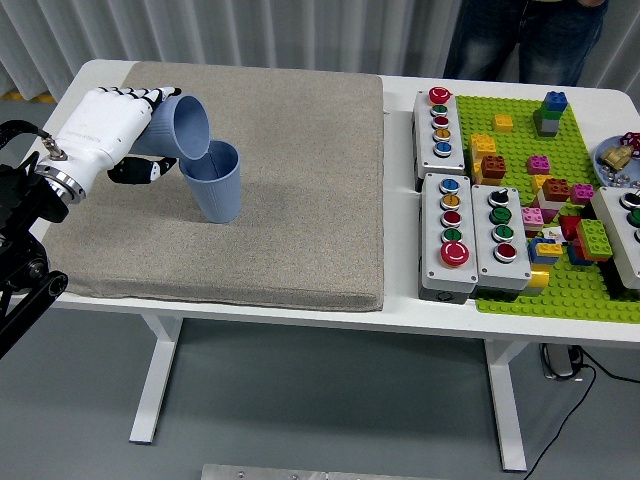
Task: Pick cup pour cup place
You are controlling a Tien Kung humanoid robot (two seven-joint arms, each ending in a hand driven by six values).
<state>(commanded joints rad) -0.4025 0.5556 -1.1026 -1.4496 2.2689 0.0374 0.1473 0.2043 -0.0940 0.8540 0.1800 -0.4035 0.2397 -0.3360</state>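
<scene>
While my left hand [105, 130] grips the tilted cup [178, 127] with fingers wrapped round it, its rim over the upright cup [214, 181] on the mat [290, 180], I judge any further tilt could tip the receiver.

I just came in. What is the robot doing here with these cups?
The left robot hand holds a blue cup tilted on its side, with its mouth over a second blue cup, as for pouring. The second cup stands upright on the grey mat. No right arm is in view. A person stands at the far side of the table and touches nothing. Button boxes and a green brick plate lie unused on the right.
</scene>
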